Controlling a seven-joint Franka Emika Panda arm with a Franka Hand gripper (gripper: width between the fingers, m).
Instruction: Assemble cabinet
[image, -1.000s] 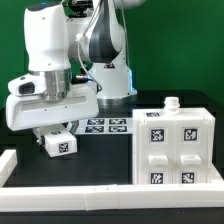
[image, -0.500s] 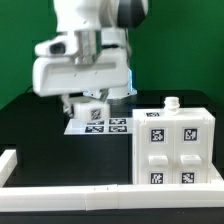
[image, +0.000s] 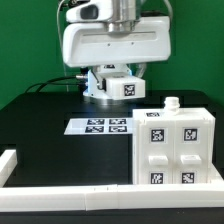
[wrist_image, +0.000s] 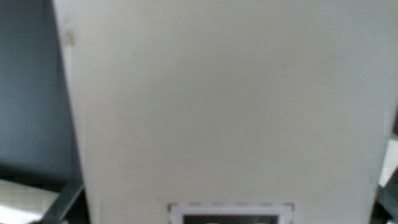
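The cabinet (image: 176, 148) is a large white box at the exterior view's right, with two tall tagged panels facing the camera and a small white knob (image: 171, 101) on top. My gripper (image: 119, 84) hangs above the table, up and to the exterior view's left of the cabinet. It is shut on a white tagged part (image: 124, 88) and holds it in the air. In the wrist view this white part (wrist_image: 231, 110) fills most of the frame, with a tag (wrist_image: 231, 213) near the jaws. The fingers are mostly hidden behind it.
The marker board (image: 103, 125) lies flat on the black table below the gripper. Long white border rails run along the front edge (image: 90, 196) and the exterior view's left side (image: 8, 163). A green wall stands behind.
The arm has risen and moved toward the exterior view's right with the white tagged part, from low on the table at the left to above the marker board.
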